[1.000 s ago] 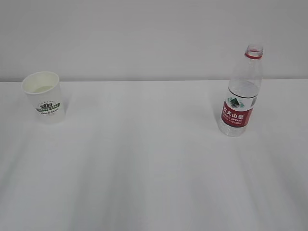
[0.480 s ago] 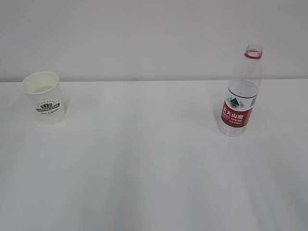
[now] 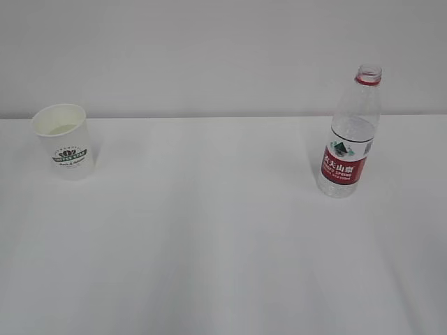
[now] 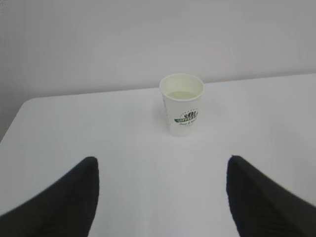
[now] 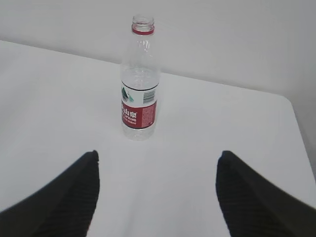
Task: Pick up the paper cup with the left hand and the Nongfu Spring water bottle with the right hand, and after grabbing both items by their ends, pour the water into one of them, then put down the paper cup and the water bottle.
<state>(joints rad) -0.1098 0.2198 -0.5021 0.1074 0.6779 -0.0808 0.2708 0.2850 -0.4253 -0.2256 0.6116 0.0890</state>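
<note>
Hanging high over the near part of the plain white table [image 3: 223, 251], the left hand [image 4: 163, 197], a black gripper with two pointed fingers, had its fingers spread wide with nothing between them; the right hand [image 5: 158, 197], a like black gripper, stood just as wide and held nothing. Neither showed in the exterior view.

Farther back, toward the table's far left corner, stood the small white tapered paper cup [image 3: 63, 141], upright, cream inside, with a dark green emblem and lettering on its side too small to read. In the left wrist view it stood straight ahead of the spread fingers, well apart from them.

Toward the far right of the table, well apart from the cup, stood the clear ribbed plastic Nongfu Spring water bottle [image 3: 349, 136], upright and uncapped, with a red neck ring. Its red label carried white Chinese characters, a green mountain mark above them and a barcode at the side. The clear water [image 5: 139, 79] reached about to the label's top edge.
</note>
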